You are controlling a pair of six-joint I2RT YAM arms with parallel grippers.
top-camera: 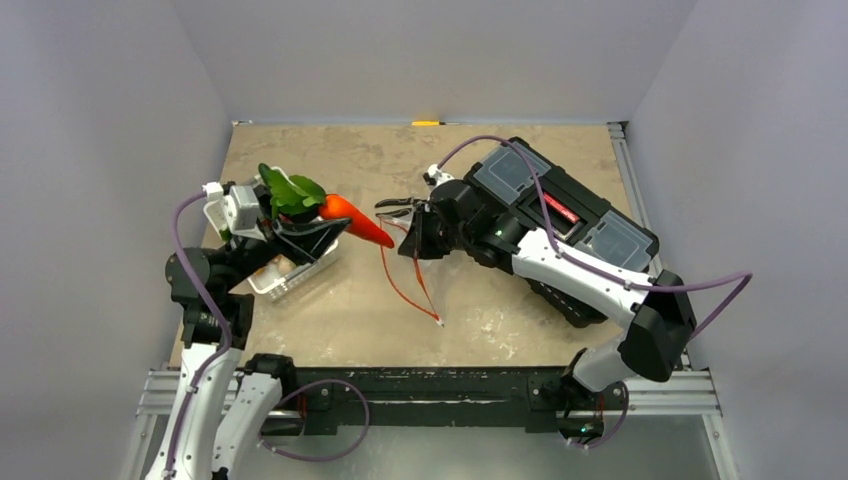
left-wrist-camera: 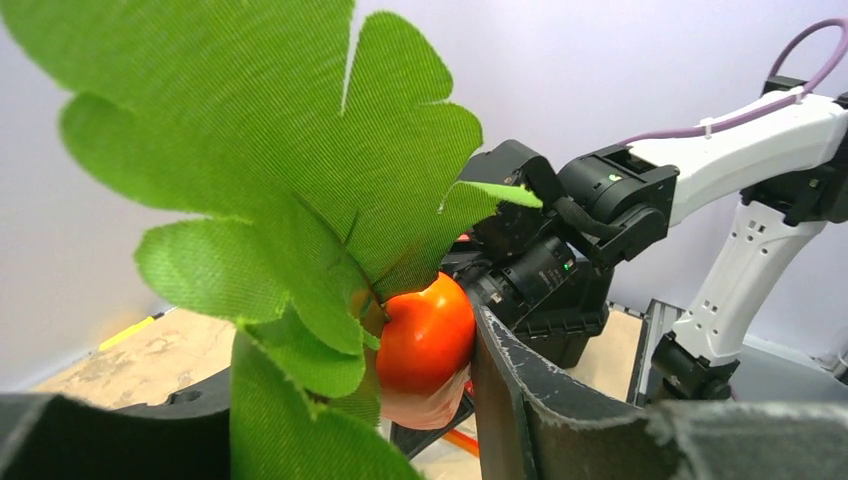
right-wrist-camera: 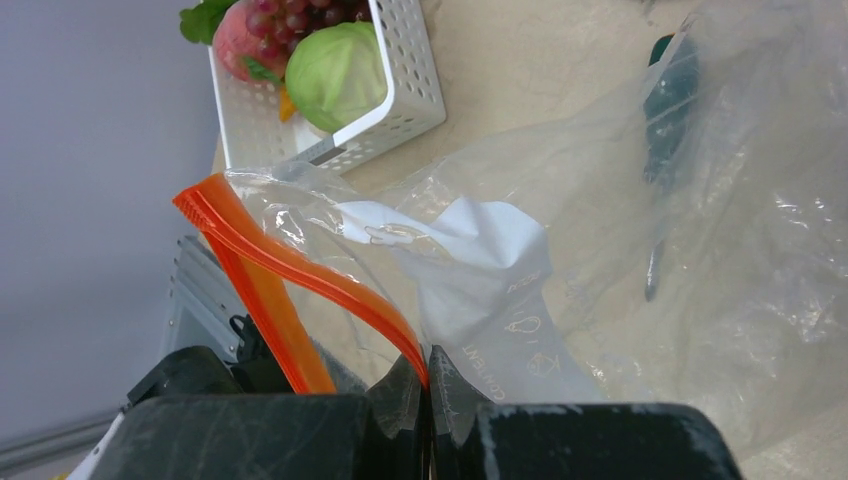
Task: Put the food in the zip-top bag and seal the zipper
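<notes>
The left gripper [top-camera: 312, 232] is clamped on the carrot [top-camera: 355, 220]. It holds the carrot up in the air, well above the white basket [top-camera: 300, 280] and out to its right, with the pointy orange end aimed away from the basket to the right. From the left wrist, the big green leaves [left-wrist-camera: 280, 180] fill most of the view. They hide nearly all of the carrot, and only a round orange bit shows beside one dark finger.

The right gripper [right-wrist-camera: 428, 385] is to the right of the basket, near the carrot's tip. Its fingers are pressed together on the orange-red zipper [right-wrist-camera: 245, 240], so the clear bag [right-wrist-camera: 620, 260] hangs from it. From above, the bag is very hard to see, and only thin orange-red lines hang down to the right of the basket.

In the basket sit a green cabbage [right-wrist-camera: 335, 75], purple grapes [right-wrist-camera: 300, 18] and a pink peach [right-wrist-camera: 238, 45], cut off by the picture's top edge. From above, the left arm covers most of the basket.

A dark greenish shape [right-wrist-camera: 668, 95] shows through the crinkly bag. It is too blurry to tell what it is.
</notes>
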